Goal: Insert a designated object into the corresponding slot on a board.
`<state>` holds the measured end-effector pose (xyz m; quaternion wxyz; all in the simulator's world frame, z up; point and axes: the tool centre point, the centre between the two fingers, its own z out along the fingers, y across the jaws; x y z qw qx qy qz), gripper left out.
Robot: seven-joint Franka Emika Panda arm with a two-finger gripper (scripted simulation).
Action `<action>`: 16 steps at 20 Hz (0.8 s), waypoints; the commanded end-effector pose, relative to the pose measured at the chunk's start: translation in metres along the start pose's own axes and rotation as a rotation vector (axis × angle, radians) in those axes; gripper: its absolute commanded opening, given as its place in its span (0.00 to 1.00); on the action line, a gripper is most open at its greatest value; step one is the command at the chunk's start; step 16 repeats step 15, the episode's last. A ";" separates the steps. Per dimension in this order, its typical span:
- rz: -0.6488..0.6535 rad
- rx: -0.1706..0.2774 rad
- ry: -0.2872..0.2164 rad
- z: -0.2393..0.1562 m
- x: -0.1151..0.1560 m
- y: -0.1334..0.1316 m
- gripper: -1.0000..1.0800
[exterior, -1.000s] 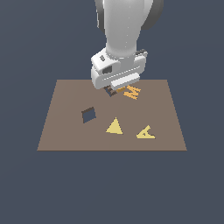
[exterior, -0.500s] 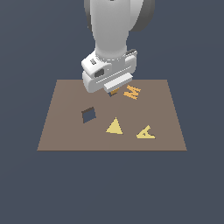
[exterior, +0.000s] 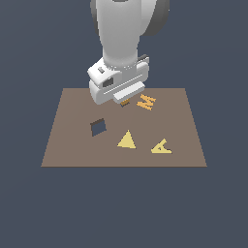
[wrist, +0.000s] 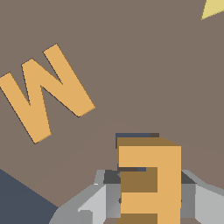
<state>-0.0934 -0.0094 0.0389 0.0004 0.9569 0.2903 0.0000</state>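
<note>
My gripper (exterior: 124, 100) hangs low over the back middle of the brown board (exterior: 72, 145) and is shut on the orange E block (wrist: 151, 179). In the exterior view only a small orange bit of the E block (exterior: 125, 102) shows under the hand. In the wrist view the block sits between my grey fingers (wrist: 94, 203), just above the board (wrist: 131, 65). A thin dark edge of the slot (wrist: 133, 136) shows right in front of the block; the rest of the slot is hidden under it.
An orange M block (exterior: 146, 101) lies beside the gripper on the exterior view's right and also shows in the wrist view (wrist: 43, 92). A dark square recess (exterior: 98, 127), a yellow triangle (exterior: 126, 139) and a pale yellow A block (exterior: 161, 147) lie nearer the front.
The hand has shifted a little toward the exterior view's left and turned slightly, still holding the E block low over the board. The other pieces have not moved.
</note>
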 end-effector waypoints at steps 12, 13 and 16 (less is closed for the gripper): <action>-0.003 -0.004 0.000 0.009 0.001 0.000 0.96; -0.003 -0.004 0.000 0.009 0.001 0.000 0.96; -0.003 -0.004 0.000 0.009 0.001 0.000 0.96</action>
